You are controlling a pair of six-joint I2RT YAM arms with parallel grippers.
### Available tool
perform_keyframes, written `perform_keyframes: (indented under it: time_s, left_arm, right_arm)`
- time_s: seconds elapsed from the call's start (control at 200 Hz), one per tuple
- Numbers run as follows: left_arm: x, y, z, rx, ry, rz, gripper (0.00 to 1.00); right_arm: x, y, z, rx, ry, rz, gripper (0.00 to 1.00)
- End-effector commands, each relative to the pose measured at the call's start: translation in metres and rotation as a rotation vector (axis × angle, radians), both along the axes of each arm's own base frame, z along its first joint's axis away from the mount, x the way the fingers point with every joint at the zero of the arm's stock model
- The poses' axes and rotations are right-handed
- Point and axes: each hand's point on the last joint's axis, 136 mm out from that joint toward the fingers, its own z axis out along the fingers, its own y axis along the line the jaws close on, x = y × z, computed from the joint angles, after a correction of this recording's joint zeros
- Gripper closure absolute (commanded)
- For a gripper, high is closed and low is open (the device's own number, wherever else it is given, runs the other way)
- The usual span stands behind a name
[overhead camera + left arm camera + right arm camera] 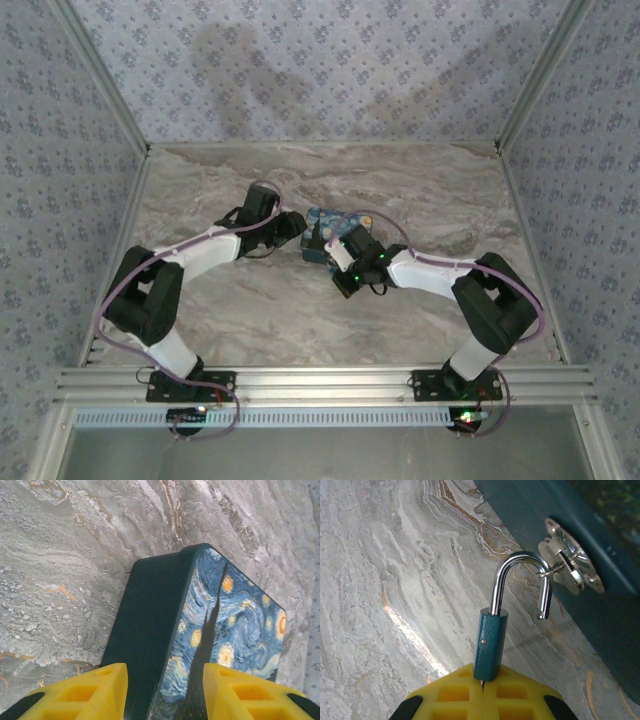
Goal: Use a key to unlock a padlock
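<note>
The padlock point(490, 642) is a small teal body with a silver shackle point(520, 562) swung open. The shackle's free end hangs loose, and its curve is still hooked through the metal hasp point(567, 560) on the side of the night-sky box point(220, 620). My right gripper point(483, 680) is shut just under the lock body on a thin dark sliver, the key point(482, 683), which goes up into the lock. My left gripper point(165, 690) is open, with its yellow fingers point(85, 692) either side of the box's near edge. In the top view both grippers meet at the box point(322, 222).
The box stands on a marbled tabletop point(250, 310), mid-table. Patterned walls close in the back and both sides. An aluminium rail point(320, 380) runs along the near edge by the arm bases.
</note>
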Motion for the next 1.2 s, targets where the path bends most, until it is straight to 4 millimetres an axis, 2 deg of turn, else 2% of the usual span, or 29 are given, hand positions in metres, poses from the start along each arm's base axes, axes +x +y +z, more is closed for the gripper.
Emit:
perform_keyframes:
  time_s: [0.0,0.155,0.43,0.71,0.879,1.194]
  left_arm:
    - [0.005,-0.003,-0.001,0.017,0.004,-0.028,0.57]
    - [0.006,-0.009,-0.009,0.009,0.019,-0.042,0.57]
    - [-0.001,-0.015,-0.023,0.000,0.054,-0.065,0.64]
    - [-0.007,-0.021,-0.029,-0.017,0.068,-0.074,0.69]
    - [-0.009,-0.022,-0.031,-0.021,0.071,-0.075,0.72]
    - [-0.012,-0.023,-0.032,-0.028,0.076,-0.074,0.72]
  right_arm:
    - [0.003,0.001,0.002,-0.039,-0.024,0.030,1.00]
    - [0.002,0.004,0.004,-0.036,-0.039,0.044,1.00]
    - [0.009,0.007,0.012,-0.083,-0.131,0.087,1.00]
    - [0.009,0.021,0.012,-0.140,-0.222,0.184,1.00]
    - [0.012,0.023,0.010,-0.168,-0.227,0.201,1.00]
    - [0.016,0.032,0.017,-0.155,-0.261,0.229,1.00]
